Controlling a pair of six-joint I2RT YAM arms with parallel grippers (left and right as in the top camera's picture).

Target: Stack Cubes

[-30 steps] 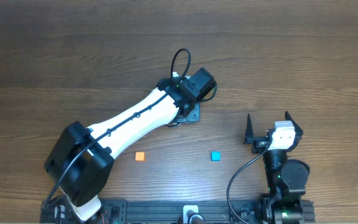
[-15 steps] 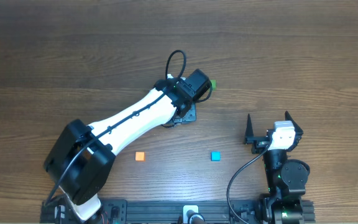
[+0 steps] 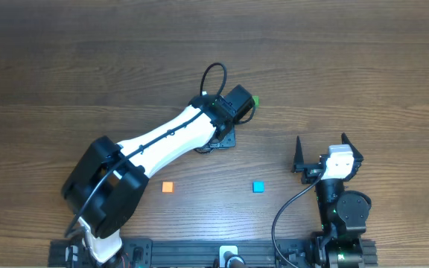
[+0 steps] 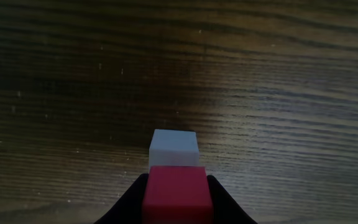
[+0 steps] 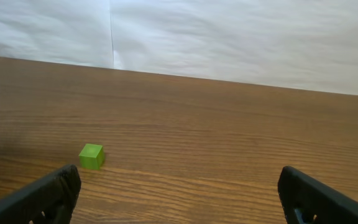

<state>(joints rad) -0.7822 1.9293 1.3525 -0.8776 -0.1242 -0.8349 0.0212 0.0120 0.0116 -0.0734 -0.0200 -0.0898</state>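
Left gripper (image 4: 176, 203) pinches red cube (image 4: 177, 186); white cube (image 4: 174, 148) sits just past it on the table (image 4: 278, 93). Risk: an off-centre release tips red off white or shoves white. Green cube (image 3: 255, 100) is close by and could get bumped. Orange cube (image 3: 167, 187) and blue cube (image 3: 258, 187) are well apart. Right gripper (image 3: 321, 152) is spread wide.

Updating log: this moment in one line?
left end effector: shut on red cube | right end effector: open | orange cube, blue cube: unstacked

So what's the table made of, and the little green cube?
The table looks like wood or wood-look laminate: brown grain lines, slight sheen. The green cube seems plastic or painted wood, maybe foam: even colour, sharp edges, matte faces. I can't tell which.
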